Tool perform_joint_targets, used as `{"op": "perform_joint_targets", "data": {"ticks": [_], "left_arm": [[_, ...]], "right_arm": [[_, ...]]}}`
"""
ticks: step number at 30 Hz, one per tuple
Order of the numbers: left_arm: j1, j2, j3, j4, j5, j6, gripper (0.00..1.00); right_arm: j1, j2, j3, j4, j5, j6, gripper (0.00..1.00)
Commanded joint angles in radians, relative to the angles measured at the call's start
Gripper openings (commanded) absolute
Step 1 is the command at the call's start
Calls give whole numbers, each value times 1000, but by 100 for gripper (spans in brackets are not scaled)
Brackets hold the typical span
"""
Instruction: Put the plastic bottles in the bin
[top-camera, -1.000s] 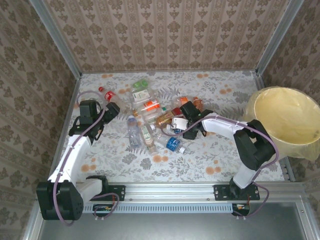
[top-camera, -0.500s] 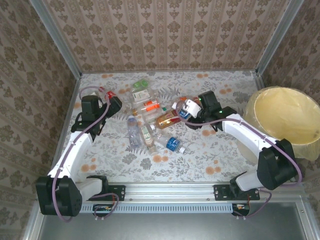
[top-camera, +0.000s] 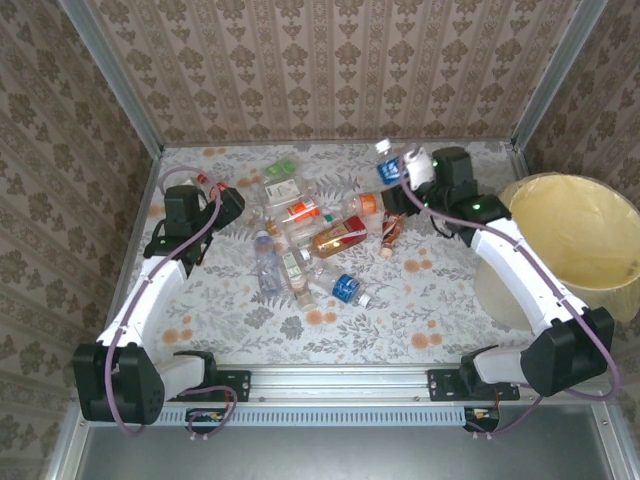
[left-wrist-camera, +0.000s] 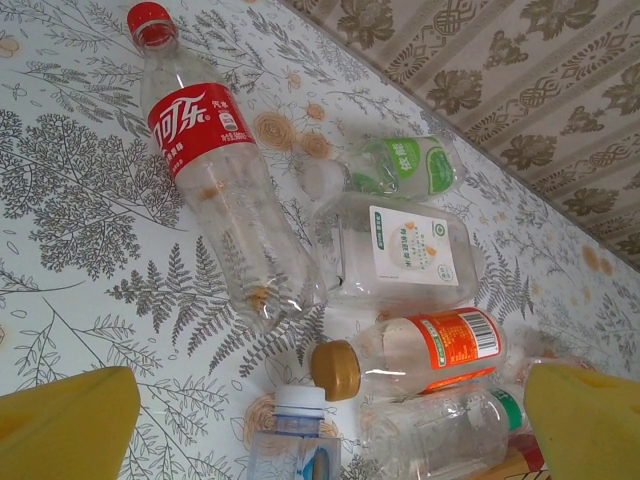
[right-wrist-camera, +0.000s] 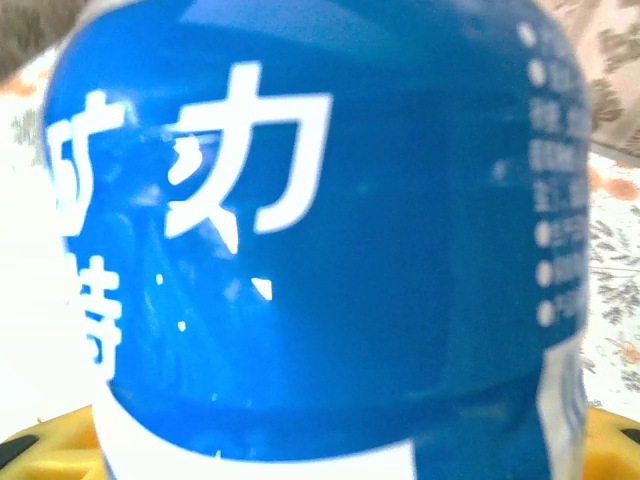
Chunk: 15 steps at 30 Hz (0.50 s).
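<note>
A blue-labelled bottle (right-wrist-camera: 300, 230) is pinched between the yellow fingers (right-wrist-camera: 40, 455) of the right gripper (top-camera: 412, 170), at the far side of the table (top-camera: 450, 300) and left of the bin (top-camera: 575, 245). The other plastic bottles (top-camera: 310, 235) lie scattered around the table's middle. At the far left, the left gripper (top-camera: 226, 205) hangs with its jaws spread wide near a red-labelled bottle (left-wrist-camera: 200, 130), holding nothing.

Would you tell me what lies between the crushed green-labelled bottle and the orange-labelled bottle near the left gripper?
A white-labelled clear bottle lies on its side between them, as the left wrist view shows.
</note>
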Motion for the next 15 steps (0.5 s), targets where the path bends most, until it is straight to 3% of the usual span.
{"op": "perform_joint_targets", "data": {"ticks": [1, 8, 15], "left_arm": [[-4, 23, 22, 18, -7, -25, 100], [-31, 104, 68, 59, 40, -30, 100], [-60, 168, 107, 71, 54, -44, 100]], "right_arm": [[-67, -46, 98, -80, -80, 142, 55], [-241, -77, 214, -156, -177, 235, 55], [-453, -189, 233, -293, -151, 257, 56]]}}
